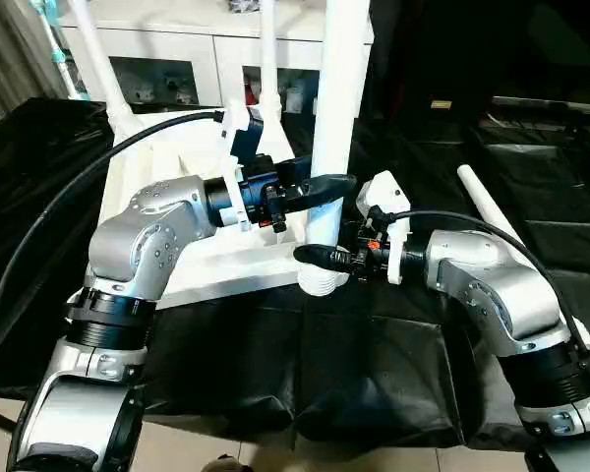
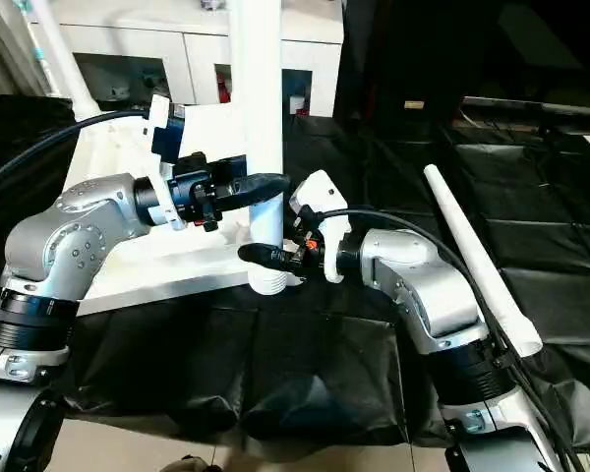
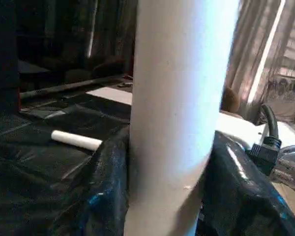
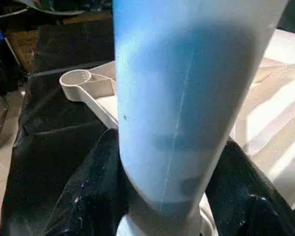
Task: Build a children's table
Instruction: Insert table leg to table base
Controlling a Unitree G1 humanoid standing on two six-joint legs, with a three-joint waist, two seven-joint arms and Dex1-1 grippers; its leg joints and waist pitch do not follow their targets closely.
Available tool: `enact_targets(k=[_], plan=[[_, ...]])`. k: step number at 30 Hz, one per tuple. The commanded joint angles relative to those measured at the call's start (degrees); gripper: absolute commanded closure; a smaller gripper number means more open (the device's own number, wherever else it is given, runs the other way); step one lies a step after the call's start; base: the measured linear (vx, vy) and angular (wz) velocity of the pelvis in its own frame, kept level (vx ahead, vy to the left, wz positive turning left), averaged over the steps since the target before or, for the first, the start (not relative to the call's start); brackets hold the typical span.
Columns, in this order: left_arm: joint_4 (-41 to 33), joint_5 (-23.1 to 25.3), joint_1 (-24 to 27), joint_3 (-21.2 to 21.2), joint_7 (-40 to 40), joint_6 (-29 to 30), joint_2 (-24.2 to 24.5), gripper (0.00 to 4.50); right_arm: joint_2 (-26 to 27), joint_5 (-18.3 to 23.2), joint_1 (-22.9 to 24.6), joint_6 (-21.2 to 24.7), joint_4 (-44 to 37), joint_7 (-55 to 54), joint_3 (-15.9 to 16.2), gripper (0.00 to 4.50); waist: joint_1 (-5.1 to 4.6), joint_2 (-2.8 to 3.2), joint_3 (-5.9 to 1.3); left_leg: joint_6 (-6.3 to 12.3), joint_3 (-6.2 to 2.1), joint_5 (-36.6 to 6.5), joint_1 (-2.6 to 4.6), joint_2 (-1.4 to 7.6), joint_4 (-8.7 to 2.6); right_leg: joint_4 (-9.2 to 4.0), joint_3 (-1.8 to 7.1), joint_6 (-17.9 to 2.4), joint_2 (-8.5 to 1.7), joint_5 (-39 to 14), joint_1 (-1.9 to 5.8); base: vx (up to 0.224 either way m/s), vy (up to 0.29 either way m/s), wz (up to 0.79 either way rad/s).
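Where both grippers clasp it, upright leg (image 1: 336,118) hides its socket

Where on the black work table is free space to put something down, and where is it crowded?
Free: the black cover to the right of the loose leg, and the front strip between the table top and the near edge. Crowded: the near corner socket, where the left gripper and right gripper hold the upright leg.
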Motion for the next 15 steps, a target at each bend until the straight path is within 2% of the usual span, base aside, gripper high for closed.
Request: enact_targets(k=[1,3,4,5,9,10,11,12,15], plan=[[0.0,-0.1,-1.1,1.1,1.3,0.8,0.0,1.75,0.3,0.5,0.7,0.3,-0.3,-0.3,-0.1,2.64,0.02,0.17,-4.31,0.56,-1.65,-5.6,1.43,2.97,-3.27,-3.79,2.59,-13.1,-4.59,2.5,3.13,0.000,0.000,0.00],[0.3,0.0,-1.1,1.0,1.0,1.2,0.3,1.46,0.7,0.5,0.8,0.2,0.0,-1.0,-0.6,2.64,0.02,0.20,-4.28,0.55,-1.65,-5.7,1.40,2.92,-3.29,-3.84,2.57,-13.2,-4.63,2.3,3.11,0.000,0.000,0.00],[0.2,0.0,-0.9,0.6,0.1,1.3,0.7,1.46,0.9,0.5,0.8,0.1,0.1,-1.3,-0.8,2.64,0.07,0.26,-4.30,0.50,-1.67,-5.7,1.40,2.92,-3.29,-3.88,2.58,-13.1,-4.67,2.1,3.14,0.000,0.000,0.00],[0.2,0.1,-0.9,0.7,0.3,1.3,0.8,1.39,1.1,0.7,0.8,0.0,0.1,-1.6,-1.1,2.64,0.09,0.52,-4.32,0.37,-1.71,-5.9,1.41,2.93,-3.29,-3.83,2.58,-13.0,-4.65,1.9,3.08,0.000,0.000,0.00],[3.3,1.2,-1.5,2.6,2.2,-1.8,0.8,0.97,1.6,1.2,0.8,-0.2,0.1,-3.3,-3.2,2.64,0.02,0.42,-4.26,-0.03,-1.70,-6.4,1.44,2.89,-3.34,-3.98,2.59,-13.0,-4.59,2.2,3.11,0.000,0.000,0.00],[4.2,1.4,-1.6,3.2,2.3,-2.9,1.0,0.97,1.8,1.4,0.9,-0.2,0.1,-4.0,-4.0,2.64,0.02,0.95,-4.26,-0.34,-1.74,-6.9,1.50,2.84,-3.37,-4.11,2.57,-12.8,-4.56,1.7,3.01,0.000,0.000,0.00],[4.7,1.5,-1.7,3.6,2.3,-3.5,1.1,0.88,1.9,1.6,0.9,-0.2,0.1,-4.4,-4.4,2.64,-0.02,0.66,-4.35,-0.64,-1.77,-7.1,1.51,2.82,-3.38,-4.06,2.57,-12.6,-4.56,1.9,3.19,0.000,0.000,0.00],[5.3,1.3,-1.6,4.5,2.0,-5.2,0.9,0.76,2.2,1.1,1.0,-1.1,0.7,-6.0,-5.4,2.64,0.06,0.86,-4.36,-0.86,-1.87,-7.0,1.57,2.94,-3.45,-3.99,2.52,-12.7,-4.63,2.1,3.10,0.000,0.000,0.00],[5.5,0.8,-0.4,4.8,0.4,-6.2,1.3,0.55,3.0,-0.6,0.8,-3.0,3.1,-10.3,-7.6,2.64,-0.01,0.87,-4.41,-1.47,-1.75,-7.1,1.59,2.85,-3.43,-3.91,2.52,-13.0,-4.65,2.7,2.99,0.000,0.000,0.00]])
